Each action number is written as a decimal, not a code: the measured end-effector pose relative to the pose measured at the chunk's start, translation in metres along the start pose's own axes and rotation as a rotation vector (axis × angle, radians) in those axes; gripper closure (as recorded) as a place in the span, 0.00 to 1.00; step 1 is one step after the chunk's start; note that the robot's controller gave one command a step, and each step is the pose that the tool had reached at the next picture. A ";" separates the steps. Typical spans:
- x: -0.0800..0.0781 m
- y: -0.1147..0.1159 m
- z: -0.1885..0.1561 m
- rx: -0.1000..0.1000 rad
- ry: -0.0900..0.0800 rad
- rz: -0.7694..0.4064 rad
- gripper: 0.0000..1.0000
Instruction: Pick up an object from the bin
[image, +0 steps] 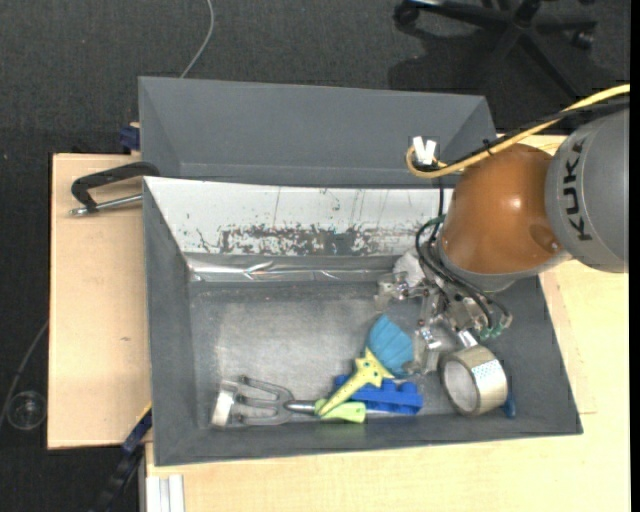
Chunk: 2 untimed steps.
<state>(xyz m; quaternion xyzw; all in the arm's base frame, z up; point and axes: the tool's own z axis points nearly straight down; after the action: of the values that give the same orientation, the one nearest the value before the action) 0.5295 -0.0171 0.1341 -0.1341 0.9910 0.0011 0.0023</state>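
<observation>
Reaching in from the right and hanging low over the right front part of the grey bin: the gripper, a knot of bright metal brackets and dark cables under the orange wrist cover. Jaws lost in that clutter, so cannot tell whether spread or pressed together.

Just left of the gripper, and partly tucked under it, a light blue rounded lump on the bin floor. Right edge of the lump hidden by the metalwork; cannot tell whether touched or merely close. Kind hard to make out beyond a soft, ribbed look.

Against the lump's lower edge, a yellow-green plastic piece with thin prongs, lying across a darker blue flat piece by the front wall. Cannot tell if these two are joined.

Right of those, below the gripper, a roll of silver tape, tilted, hole facing up and left.

At front left, reaching right to the yellow-green piece, a grey metal tool with a white end; exact kind unclear.

Behind the gripper, a white crumpled scrap, mostly covered by the arm.
</observation>
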 end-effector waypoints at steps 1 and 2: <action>0.001 0.011 0.018 0.002 -0.002 0.205 0.00; 0.000 0.017 0.034 0.000 0.001 0.253 0.00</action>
<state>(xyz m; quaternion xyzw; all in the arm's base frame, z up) 0.5248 -0.0004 0.0998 -0.0079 1.0000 0.0014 0.0018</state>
